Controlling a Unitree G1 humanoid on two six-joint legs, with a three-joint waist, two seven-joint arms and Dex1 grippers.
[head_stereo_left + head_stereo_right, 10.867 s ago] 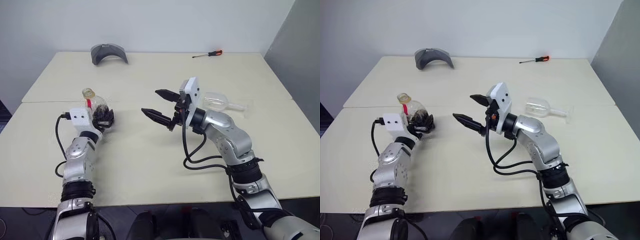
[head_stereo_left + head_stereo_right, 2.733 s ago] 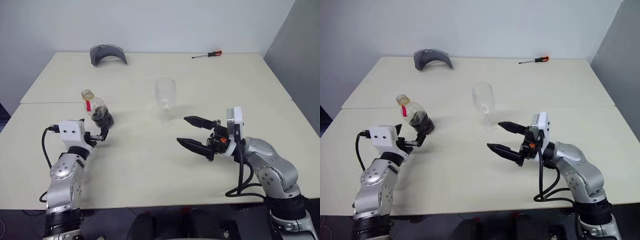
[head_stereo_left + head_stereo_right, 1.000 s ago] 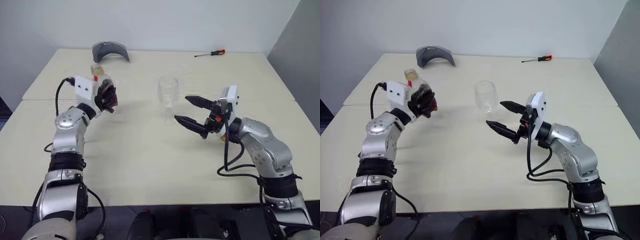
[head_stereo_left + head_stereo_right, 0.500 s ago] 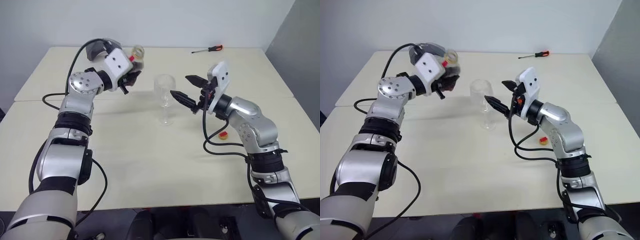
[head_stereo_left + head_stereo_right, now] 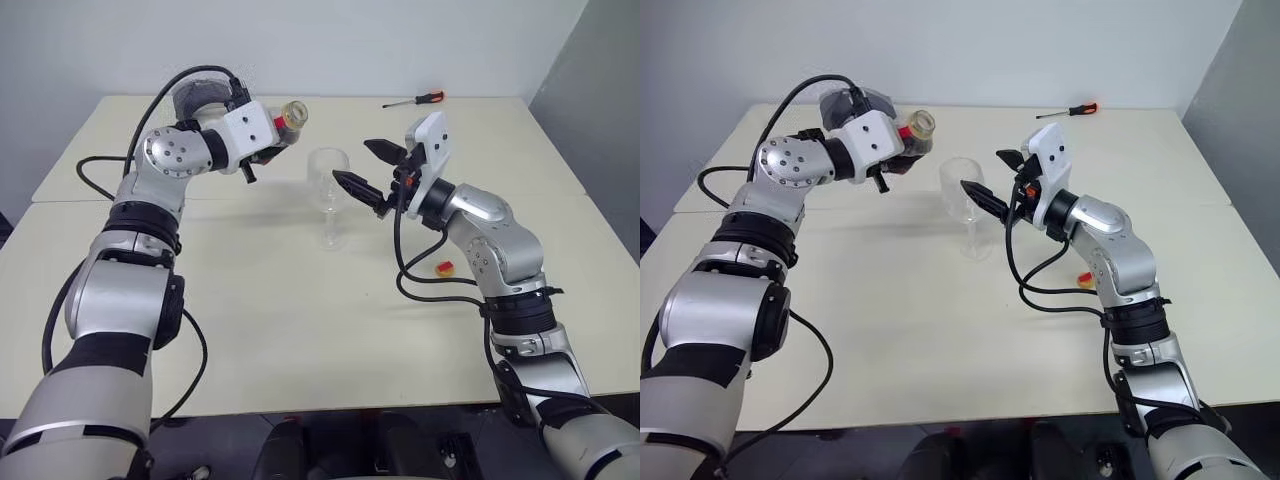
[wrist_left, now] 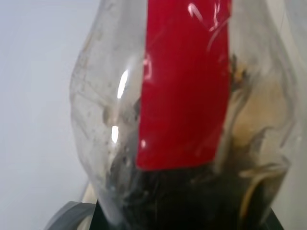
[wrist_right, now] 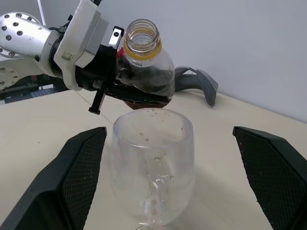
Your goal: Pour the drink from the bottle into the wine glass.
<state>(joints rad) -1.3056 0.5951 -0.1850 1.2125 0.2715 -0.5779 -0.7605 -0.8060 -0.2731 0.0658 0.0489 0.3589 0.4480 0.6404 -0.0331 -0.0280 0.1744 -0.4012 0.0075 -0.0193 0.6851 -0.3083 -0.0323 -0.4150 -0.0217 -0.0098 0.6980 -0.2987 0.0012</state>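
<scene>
My left gripper [image 5: 262, 150] is shut on the bottle [image 5: 280, 128], held in the air to the left of the wine glass [image 5: 327, 185]. The bottle has no cap and is tilted, its mouth [image 7: 142, 34] facing the glass from above rim height. The dark drink [image 7: 144, 93] lies in the bottle's belly, and the red label [image 6: 182, 81] is close up in the left wrist view. The glass stands upright on the table with only droplets inside. My right gripper [image 5: 352, 163] is open, its fingertips just right of the bowl and apart from it.
A yellow-and-red cap [image 5: 445, 267] lies on the table [image 5: 300, 330] under my right forearm. At the far edge lie a screwdriver [image 5: 415, 100] and a grey curved object [image 5: 198, 97].
My left arm has lifted the bottle up and rightward toward the glass and rolled it into a tilt. My open right gripper has come up to the bowl. The camera view has shifted.
</scene>
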